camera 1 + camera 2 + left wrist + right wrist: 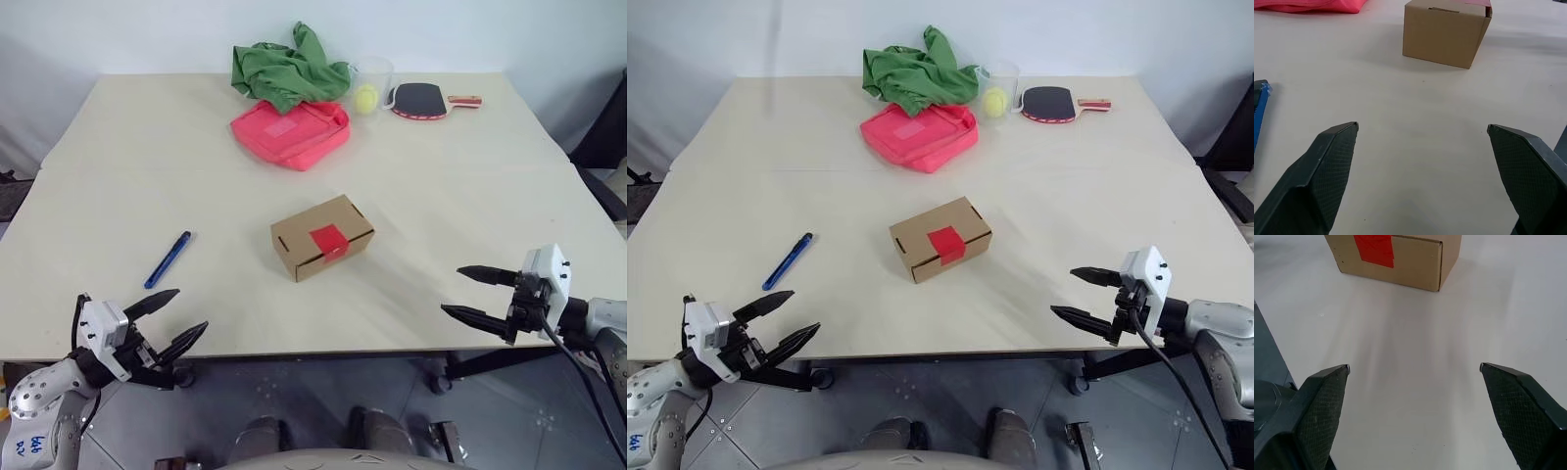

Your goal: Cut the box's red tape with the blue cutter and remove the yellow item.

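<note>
The box sits closed near the middle of the table, its long axis running diagonally — near-left end to far-right end. The red tape wraps over its near top edge. The right wrist view shows that taped side face-on; the left wrist view shows the plain short end with only a sliver of tape at the corner.

The blue cutter lies flat, well left of the box, on a diagonal with its far end angled towards the box.

The left gripper and the right gripper hover at the table's near edge, fingers spread wide, holding nothing.
</note>
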### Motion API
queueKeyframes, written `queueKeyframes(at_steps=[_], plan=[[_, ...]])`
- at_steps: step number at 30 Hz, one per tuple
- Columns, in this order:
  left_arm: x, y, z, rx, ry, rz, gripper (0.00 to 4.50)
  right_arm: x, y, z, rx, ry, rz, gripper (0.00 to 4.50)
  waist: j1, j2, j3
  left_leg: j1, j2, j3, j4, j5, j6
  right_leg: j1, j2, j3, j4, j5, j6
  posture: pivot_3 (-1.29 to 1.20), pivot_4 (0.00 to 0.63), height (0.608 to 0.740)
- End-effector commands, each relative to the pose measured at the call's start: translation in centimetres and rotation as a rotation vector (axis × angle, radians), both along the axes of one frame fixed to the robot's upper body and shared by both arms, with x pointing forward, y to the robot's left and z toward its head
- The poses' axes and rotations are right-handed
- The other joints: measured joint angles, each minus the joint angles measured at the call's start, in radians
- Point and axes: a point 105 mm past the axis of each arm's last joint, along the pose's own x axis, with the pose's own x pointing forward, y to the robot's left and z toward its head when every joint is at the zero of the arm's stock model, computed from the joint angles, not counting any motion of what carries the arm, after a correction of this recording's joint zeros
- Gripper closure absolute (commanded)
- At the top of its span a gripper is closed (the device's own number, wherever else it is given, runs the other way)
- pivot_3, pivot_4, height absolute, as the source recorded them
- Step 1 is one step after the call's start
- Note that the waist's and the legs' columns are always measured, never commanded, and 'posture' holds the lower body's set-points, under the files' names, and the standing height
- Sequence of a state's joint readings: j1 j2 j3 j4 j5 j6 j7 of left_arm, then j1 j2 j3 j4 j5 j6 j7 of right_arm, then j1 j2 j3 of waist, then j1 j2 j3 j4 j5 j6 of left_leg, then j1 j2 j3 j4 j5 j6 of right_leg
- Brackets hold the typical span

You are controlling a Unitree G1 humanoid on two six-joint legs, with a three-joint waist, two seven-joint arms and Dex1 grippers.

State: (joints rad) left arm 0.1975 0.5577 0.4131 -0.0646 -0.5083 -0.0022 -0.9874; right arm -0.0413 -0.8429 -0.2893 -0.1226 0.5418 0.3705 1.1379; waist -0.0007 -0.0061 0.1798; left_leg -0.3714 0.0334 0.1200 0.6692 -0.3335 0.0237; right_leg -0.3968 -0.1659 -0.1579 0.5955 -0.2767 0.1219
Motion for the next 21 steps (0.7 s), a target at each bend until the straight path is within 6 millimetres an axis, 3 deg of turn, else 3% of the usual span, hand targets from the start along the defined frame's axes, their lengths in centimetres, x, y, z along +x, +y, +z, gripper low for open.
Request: queueKeyframes(at_steps=[1,8,14,21], plan=[[0.1,0.0,0.6,0.008,-0.027,-0.013,0.03,-0.1,-0.3,1.2,0.009,-0.057,0.000,0.00,0.000,0.000,0.000,0.000,0.000,0.000,0.000,0.000,0.000,0.000,0.000,0.000,0.000,0.000,0.000,0.00,0.150,0.740],[0.8,1.1,0.6,-0.093,0.069,0.071,0.03,0.1,-0.4,1.2,0.008,-0.057,0.000,0.00,0.000,0.000,0.000,0.000,0.000,0.000,0.000,0.000,0.000,0.000,0.000,0.000,0.000,0.000,0.000,0.00,0.150,0.740],[1.3,1.3,0.8,-0.062,0.060,0.122,0.03,0.3,-0.4,1.2,0.010,-0.060,0.001,0.00,0.000,0.000,0.000,0.000,0.000,0.000,0.000,0.000,0.000,0.000,0.000,0.000,0.000,0.000,0.000,0.00,0.150,0.740],[1.7,0.0,2.2,-0.084,-0.016,0.034,0.03,1.3,0.0,2.2,0.028,-0.083,-0.021,0.00,0.000,0.000,0.000,0.000,0.000,0.000,0.001,0.000,0.000,0.000,0.000,0.000,0.000,0.000,0.000,0.00,0.150,0.740]])
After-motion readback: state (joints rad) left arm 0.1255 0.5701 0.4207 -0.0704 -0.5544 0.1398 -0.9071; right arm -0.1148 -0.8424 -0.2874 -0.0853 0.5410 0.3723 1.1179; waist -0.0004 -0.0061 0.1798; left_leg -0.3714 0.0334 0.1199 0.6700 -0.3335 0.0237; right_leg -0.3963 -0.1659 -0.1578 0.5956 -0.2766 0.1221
